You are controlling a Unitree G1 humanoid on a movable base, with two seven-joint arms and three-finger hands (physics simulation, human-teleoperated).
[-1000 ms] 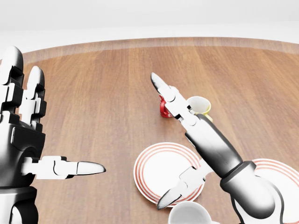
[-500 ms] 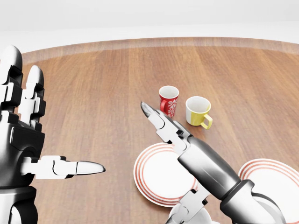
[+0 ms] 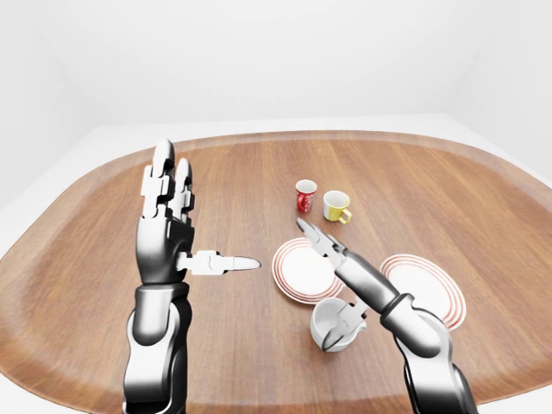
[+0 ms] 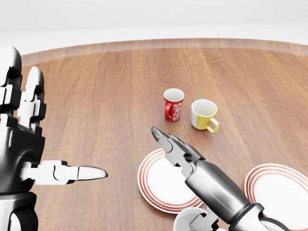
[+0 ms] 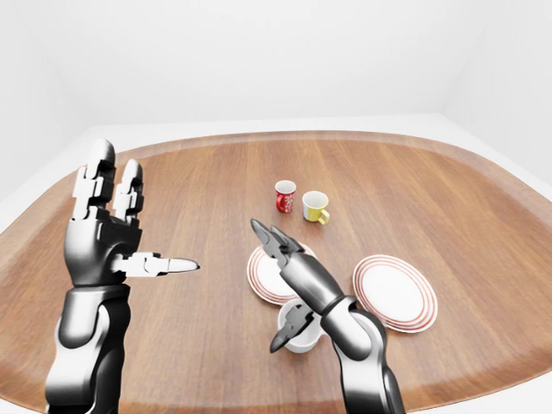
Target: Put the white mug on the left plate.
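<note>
A plain white room (image 3: 259, 60) with bare walls and a pale floor is seen around a large oval wooden table (image 3: 103, 224), whose brown planks carry everything in play. Two red-ringed plates are laid near its lower middle in the left-eye view: the left plate (image 3: 289, 269) and, just to its right, a second plate (image 3: 435, 280). The left hand (image 3: 168, 233) is held upright and spread, fingers apart and nothing in it, well away from the crockery. The right hand (image 3: 345, 293) is stretched low over the white mug (image 3: 332, 326), its long fingers reaching across the left plate's edge and its thumb down beside the mug; the hand is apart, not closed round anything. The mug stands on the bare wood just below the left plate, not on it. A likely risk is judged to be the mug being knocked or tipped by the thumb if the fingers close off-centre. A red cup (image 3: 305, 196) and a yellow mug (image 3: 335, 205) stand farther up the table, apart from this.
</note>
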